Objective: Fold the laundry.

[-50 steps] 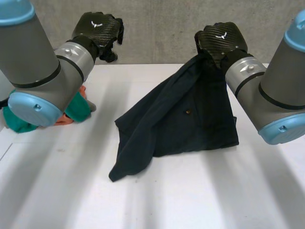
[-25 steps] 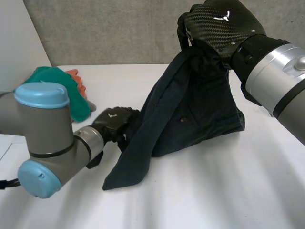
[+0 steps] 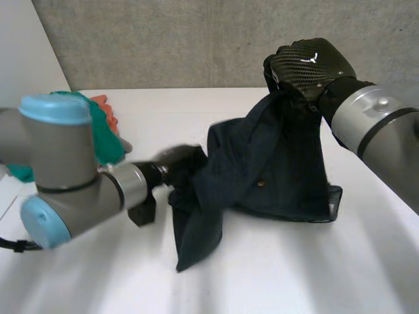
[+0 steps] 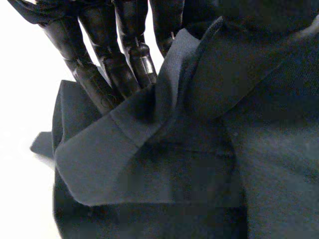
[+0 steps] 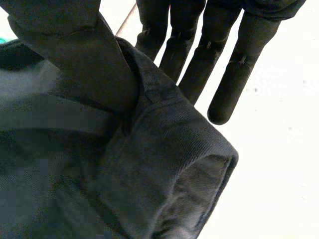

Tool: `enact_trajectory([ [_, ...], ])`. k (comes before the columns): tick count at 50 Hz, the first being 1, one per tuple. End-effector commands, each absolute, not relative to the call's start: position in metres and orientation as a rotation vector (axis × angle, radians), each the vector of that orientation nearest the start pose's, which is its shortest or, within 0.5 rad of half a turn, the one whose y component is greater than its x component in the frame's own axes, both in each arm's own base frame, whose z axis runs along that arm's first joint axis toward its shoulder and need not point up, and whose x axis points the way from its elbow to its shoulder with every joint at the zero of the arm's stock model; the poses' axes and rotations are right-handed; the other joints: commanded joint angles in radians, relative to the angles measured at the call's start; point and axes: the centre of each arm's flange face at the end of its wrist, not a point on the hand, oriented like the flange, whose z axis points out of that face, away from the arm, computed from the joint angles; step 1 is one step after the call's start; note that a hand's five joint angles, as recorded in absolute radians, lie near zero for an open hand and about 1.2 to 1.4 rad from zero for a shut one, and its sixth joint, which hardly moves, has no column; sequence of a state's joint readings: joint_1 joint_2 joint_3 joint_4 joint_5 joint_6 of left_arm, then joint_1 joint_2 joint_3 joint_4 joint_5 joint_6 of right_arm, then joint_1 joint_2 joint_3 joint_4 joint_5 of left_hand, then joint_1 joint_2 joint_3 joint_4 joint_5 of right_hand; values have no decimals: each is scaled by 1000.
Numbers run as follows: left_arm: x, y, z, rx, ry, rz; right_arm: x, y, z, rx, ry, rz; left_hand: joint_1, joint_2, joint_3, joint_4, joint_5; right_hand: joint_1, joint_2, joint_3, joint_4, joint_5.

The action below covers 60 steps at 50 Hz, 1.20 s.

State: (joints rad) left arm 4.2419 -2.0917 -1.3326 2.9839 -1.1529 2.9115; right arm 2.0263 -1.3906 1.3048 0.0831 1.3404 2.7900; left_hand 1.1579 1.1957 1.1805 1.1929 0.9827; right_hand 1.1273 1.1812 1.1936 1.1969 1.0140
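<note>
Navy garment (image 3: 275,170) is hanging from the right robot hand (image 3: 308,65), which has the top edge pinched tight, while the lower part sags onto the desk (image 3: 294,275) below it. Meanwhile the left robot hand (image 3: 180,162) has a side fold pinched in its fingers (image 4: 99,79). Looks like the spread-it-out step before any actual folding. Next I'd guess both need to pull apart and lay it flat. Earlier the left robot hand was up in the air, nowhere near the cloth.

The dark garment (image 3: 281,163) is matt, finely woven cloth. The right hand (image 3: 309,64) wears a glossy carbon-weave shell; the table (image 3: 294,275) looks smooth, the wall (image 3: 163,39) rough.
</note>
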Motion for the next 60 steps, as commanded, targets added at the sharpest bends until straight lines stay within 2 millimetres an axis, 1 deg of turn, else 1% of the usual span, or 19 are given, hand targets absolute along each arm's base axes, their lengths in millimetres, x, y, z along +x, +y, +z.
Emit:
enact_trajectory([
  [1, -291, -312, 257, -484, -2052, 1600, 303, -290, 320, -1037, 1683, -2253, 238, 201, 216, 203, 239, 269, 215, 203, 199, 208],
  [6, -304, -328, 337, -532, -1777, 1949, 313, -328, 375, -750, 1309, -2646, 238, 201, 216, 203, 239, 269, 215, 203, 199, 208],
  [7, -308, -330, 366, -527, -1655, 2067, 312, -337, 397, -602, 1133, -2759, 238, 201, 216, 203, 239, 269, 215, 203, 199, 208],
  [10, -309, -327, 419, -468, -1420, 2290, 310, -342, 425, -416, 891, -2869, 238, 201, 216, 203, 239, 269, 215, 203, 199, 208],
  [12, -308, -325, 437, -430, -1332, 2366, 310, -343, 439, -307, 723, -2909, 238, 201, 216, 203, 239, 269, 215, 203, 199, 208],
  [16, -311, -317, 453, -381, -1226, 2437, 318, -341, 439, -331, 695, -2889, 238, 201, 216, 203, 239, 269, 215, 203, 199, 208],
  [21, -320, -321, 421, -405, -1339, 2381, 329, -344, 406, -446, 886, -2793, 238, 201, 216, 203, 239, 269, 215, 203, 199, 208],
  [25, -325, -330, 364, -476, -1534, 2292, 333, -347, 358, -558, 1122, -2666, 238, 201, 216, 203, 239, 269, 215, 203, 199, 208],
  [26, -327, -333, 339, -520, -1613, 2260, 335, -347, 334, -611, 1226, -2604, 238, 201, 216, 203, 239, 269, 215, 203, 199, 208],
  [29, -328, -336, 296, -594, -1740, 2203, 335, -345, 292, -698, 1409, -2487, 238, 201, 216, 203, 239, 269, 215, 203, 199, 208],
  [30, -326, -335, 268, -645, -1829, 2157, 332, -342, 263, -753, 1532, -2401, 238, 201, 216, 203, 239, 269, 215, 203, 199, 208],
  [33, -322, -331, 229, -725, -1956, 2076, 328, -336, 219, -832, 1708, -2265, 238, 201, 216, 203, 239, 269, 215, 203, 199, 208],
  [34, -319, -326, 206, -776, -2034, 2016, 324, -330, 192, -890, 1813, -2173, 181, 143, 158, 146, 181, 269, 215, 203, 199, 208],
  [37, -309, -313, 172, -873, -2171, 1893, 318, -320, 159, -978, 1945, -2056, 25, -13, 2, -10, 26, 269, 215, 203, 199, 208],
  [38, -307, -309, 168, -895, -2194, 1867, 313, -316, 146, -1037, 1999, -2010, -16, -54, -39, -51, -16, 269, 215, 203, 199, 208],
  [41, -302, -293, 163, -972, -2248, 1787, 306, -310, 135, -1125, 2058, -1957, -250, -288, -273, -285, -250, 269, 215, 203, 199, 208],
  [47, -294, -275, 184, -1028, -2278, 1734, 299, -300, 140, -1169, 2086, -1914, -521, -559, -544, -556, -521, 269, 215, 203, 199, 208],
  [54, -282, -270, 209, -1004, -2268, 1758, 296, -283, 152, -1181, 2075, -1879, -560, -598, -582, -595, -559, 269, 215, 203, 199, 208],
  [60, -276, -265, 202, -1034, -2265, 1698, 296, -278, 160, -1179, 2056, -1892, -557, -595, -580, -592, -556, 269, 215, 203, 199, 208],
])
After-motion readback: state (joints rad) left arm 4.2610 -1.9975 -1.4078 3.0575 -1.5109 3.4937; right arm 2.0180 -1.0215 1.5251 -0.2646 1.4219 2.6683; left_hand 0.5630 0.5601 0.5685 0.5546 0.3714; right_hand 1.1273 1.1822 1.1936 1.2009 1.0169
